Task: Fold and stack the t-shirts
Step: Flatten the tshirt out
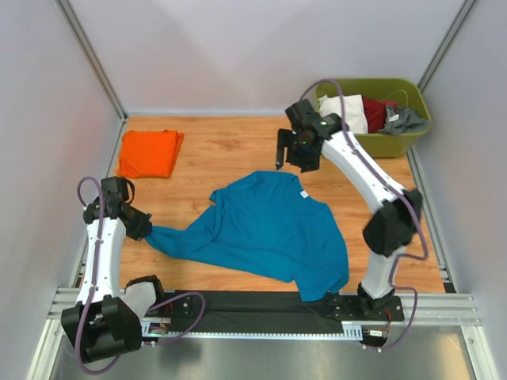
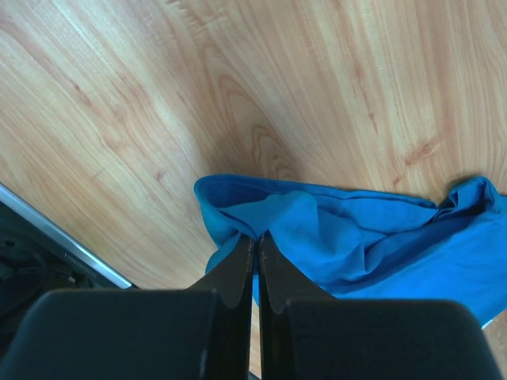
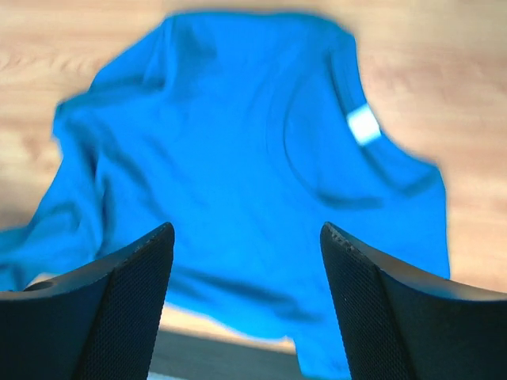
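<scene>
The teal-blue t-shirt point(image 1: 273, 229) lies spread and rumpled in the middle of the wooden table, collar label up. My left gripper point(image 1: 141, 226) is shut on the shirt's left corner; in the left wrist view the closed gripper point(image 2: 257, 236) pinches bunched blue cloth point(image 2: 333, 237). My right gripper point(image 1: 279, 154) is open and empty, held above the table just beyond the shirt's far edge; in its wrist view the wide-open gripper point(image 3: 247, 229) frames the shirt point(image 3: 238, 158) below. The orange t-shirt point(image 1: 149, 153) lies folded at the far left.
An olive-green tub point(image 1: 380, 111) with white, dark red and grey clothes stands at the far right corner. A black mat point(image 1: 253, 305) runs along the near edge under the shirt's hem. White walls enclose the table on three sides.
</scene>
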`<move>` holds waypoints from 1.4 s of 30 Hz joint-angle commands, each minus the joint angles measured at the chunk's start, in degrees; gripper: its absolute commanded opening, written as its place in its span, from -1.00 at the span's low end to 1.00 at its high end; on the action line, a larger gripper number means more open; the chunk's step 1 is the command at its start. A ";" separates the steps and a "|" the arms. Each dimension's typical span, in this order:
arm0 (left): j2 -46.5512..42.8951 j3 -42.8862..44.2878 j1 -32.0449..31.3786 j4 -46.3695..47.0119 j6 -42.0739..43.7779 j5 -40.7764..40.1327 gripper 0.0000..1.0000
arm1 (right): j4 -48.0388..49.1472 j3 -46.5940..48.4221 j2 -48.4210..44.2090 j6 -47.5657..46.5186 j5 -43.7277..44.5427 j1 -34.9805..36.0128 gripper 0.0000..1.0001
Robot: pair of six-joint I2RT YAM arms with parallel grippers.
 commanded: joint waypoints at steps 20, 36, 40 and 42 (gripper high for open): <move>-1.16 -0.51 0.44 1.08 2.52 1.97 -1.00 | 5.90 9.87 30.04 -4.40 6.53 -3.98 0.19; 0.16 0.98 0.44 0.38 3.57 -0.31 -1.00 | 13.64 9.51 32.85 -1.94 4.41 -6.27 -0.22; 0.51 3.09 0.44 -0.94 4.19 -2.68 -1.00 | 13.11 6.72 30.58 -1.24 7.05 -7.41 -0.99; 0.95 4.58 0.61 -1.73 4.45 -3.39 -1.00 | 12.76 4.08 28.38 -1.06 8.54 -8.20 -0.99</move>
